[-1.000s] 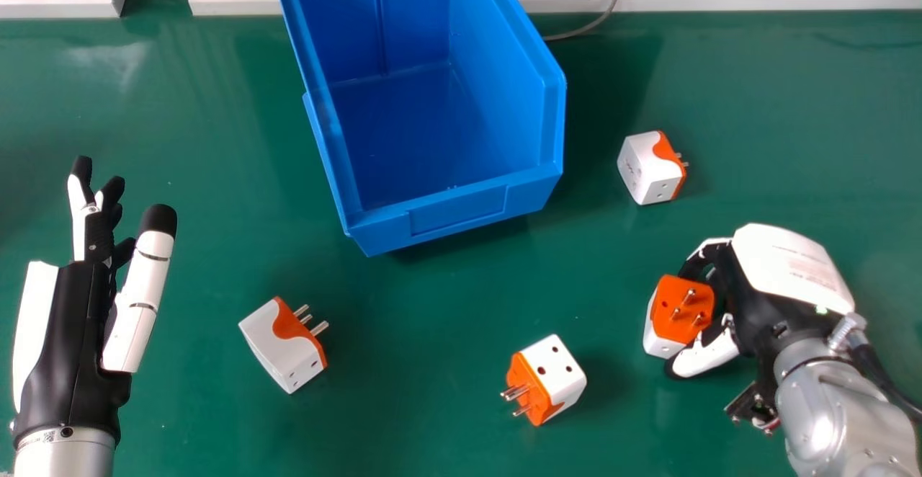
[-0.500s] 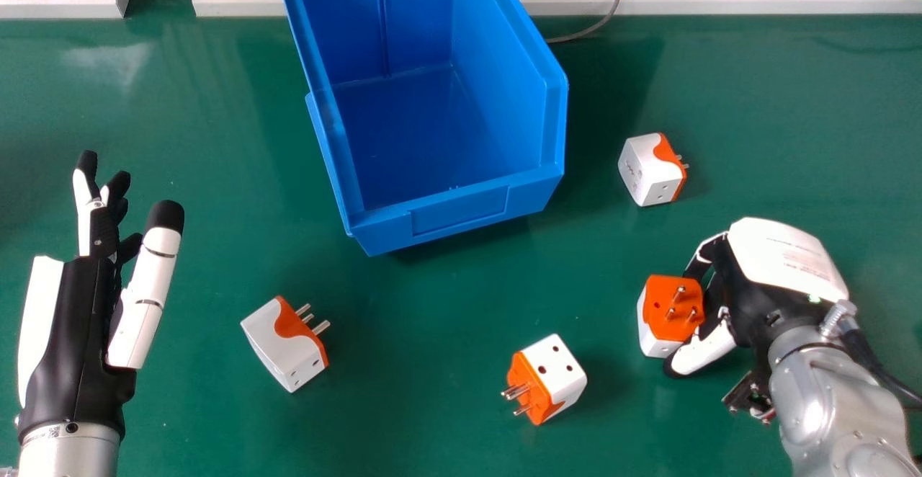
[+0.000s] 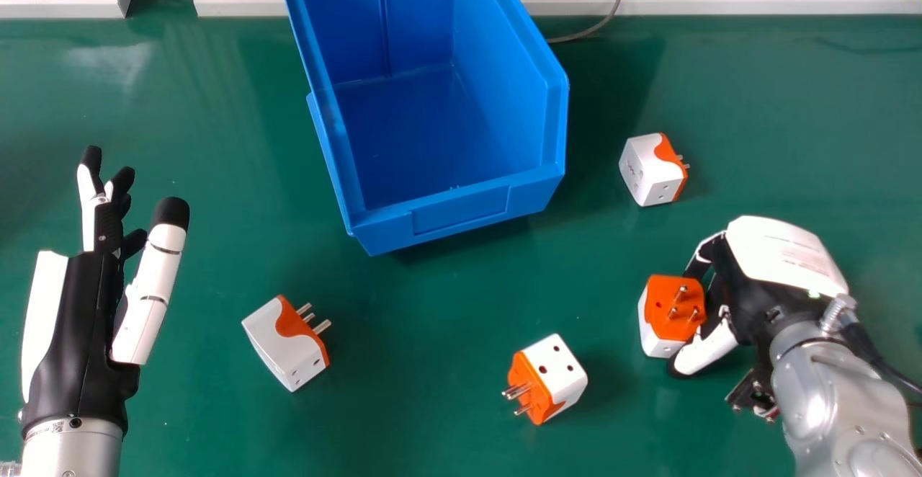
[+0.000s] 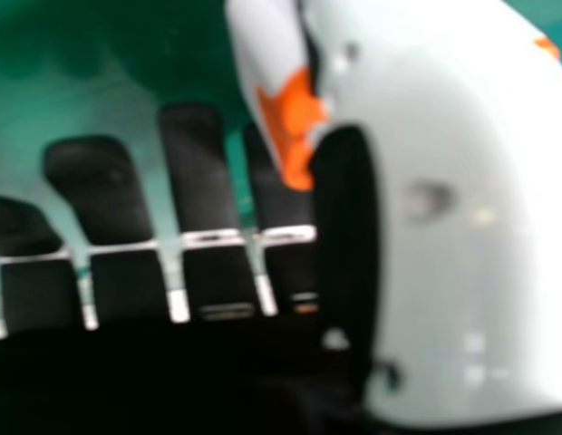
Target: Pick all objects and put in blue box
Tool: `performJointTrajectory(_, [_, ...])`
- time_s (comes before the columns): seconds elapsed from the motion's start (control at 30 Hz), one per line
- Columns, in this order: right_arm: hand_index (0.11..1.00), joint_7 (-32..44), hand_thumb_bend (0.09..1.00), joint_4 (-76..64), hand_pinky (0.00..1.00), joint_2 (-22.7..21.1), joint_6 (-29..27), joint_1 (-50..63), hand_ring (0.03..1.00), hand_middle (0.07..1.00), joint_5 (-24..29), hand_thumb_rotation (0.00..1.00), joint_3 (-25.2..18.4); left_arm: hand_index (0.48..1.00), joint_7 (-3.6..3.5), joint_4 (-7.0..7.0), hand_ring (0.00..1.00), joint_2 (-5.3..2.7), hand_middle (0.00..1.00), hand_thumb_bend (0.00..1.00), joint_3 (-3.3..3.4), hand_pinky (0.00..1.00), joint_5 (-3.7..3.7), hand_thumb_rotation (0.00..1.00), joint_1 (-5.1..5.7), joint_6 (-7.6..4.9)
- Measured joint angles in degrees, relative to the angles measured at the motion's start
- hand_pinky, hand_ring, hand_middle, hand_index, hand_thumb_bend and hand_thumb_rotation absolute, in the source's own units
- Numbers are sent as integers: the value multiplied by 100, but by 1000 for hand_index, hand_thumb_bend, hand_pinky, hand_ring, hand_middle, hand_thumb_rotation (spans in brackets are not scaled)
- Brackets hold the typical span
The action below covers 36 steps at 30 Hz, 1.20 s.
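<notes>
On the green surface, a blue box is flanked at right by a plug adapter; a left adapter and a middle adapter are placed nearer. A grey cable is laid along the far edge.

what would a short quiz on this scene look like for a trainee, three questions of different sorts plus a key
1. Count: how many white and orange plug adapters show in the head view?
2. True or false: no plug adapter lies on the visible floor of the blue box.
3. Fill the gap: one plug adapter sits between the thumb and fingers of the robot's ____ hand.

Key: 1. four; 2. true; 3. right
</notes>
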Motion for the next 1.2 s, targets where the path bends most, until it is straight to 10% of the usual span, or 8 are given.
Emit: performJointTrajectory(1.2, [482,299,517,-3199,56,214,-753,1311,115,446,1983,0,-1554,979,-10,122,981,4,982,504,32,911,-26,987,-116,5])
